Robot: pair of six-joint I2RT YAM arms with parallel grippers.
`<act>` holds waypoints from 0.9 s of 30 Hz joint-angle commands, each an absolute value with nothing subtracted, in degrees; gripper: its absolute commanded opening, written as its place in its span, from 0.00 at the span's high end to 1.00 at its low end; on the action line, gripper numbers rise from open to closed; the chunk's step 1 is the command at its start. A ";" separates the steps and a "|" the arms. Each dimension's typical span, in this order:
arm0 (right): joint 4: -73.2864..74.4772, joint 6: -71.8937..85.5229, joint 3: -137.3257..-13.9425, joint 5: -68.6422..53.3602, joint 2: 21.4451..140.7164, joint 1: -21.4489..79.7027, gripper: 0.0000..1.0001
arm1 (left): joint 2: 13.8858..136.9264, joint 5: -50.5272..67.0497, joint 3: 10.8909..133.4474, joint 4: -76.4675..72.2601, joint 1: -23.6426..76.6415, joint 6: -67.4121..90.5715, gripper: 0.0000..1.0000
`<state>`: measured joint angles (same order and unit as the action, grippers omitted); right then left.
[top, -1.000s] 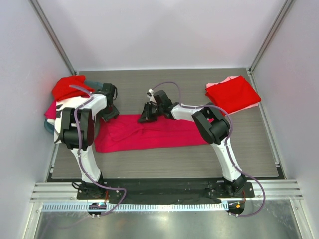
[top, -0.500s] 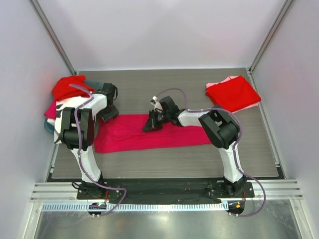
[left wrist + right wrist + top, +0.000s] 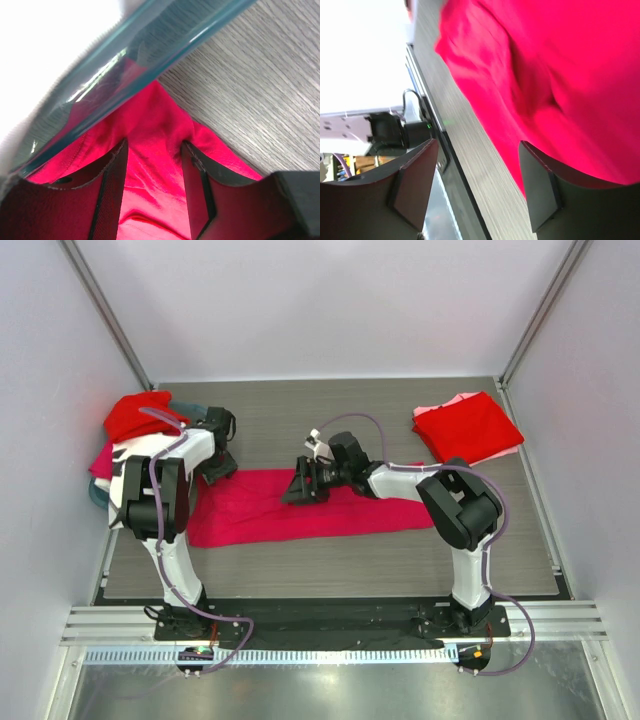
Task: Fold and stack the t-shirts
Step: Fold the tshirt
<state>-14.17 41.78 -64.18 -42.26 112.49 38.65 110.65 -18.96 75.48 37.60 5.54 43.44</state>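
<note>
A crimson t-shirt [image 3: 250,515] lies folded into a long strip across the middle of the table. My left gripper [image 3: 215,468] sits on its left end beside the basket; in the left wrist view the cloth [image 3: 150,115] fills the gap between the fingers [image 3: 112,170] and puckers at their tips, but the left gripper [image 3: 154,165] is part open. My right gripper [image 3: 300,485] hovers over the strip's middle, open. Its wrist view shows the right gripper [image 3: 477,190] with bare table between the jaws and the shirt [image 3: 560,75] beside one finger.
A folded red shirt on a pink one [image 3: 468,428] forms a stack at the back right. Loose red and pink shirts [image 3: 140,412] are heaped in a teal basket [image 3: 150,45] at the back left. White walls close in the table's sides and back.
My right gripper has opened and let go of the crimson shirt, moving slightly nearer over the strip. The left gripper has stayed in place on the shirt's left end.
</note>
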 commanded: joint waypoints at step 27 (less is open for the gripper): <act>-12.83 40.78 -100.03 -47.72 139.05 44.56 0.26 | 111.53 -17.49 73.65 34.72 5.27 43.77 0.50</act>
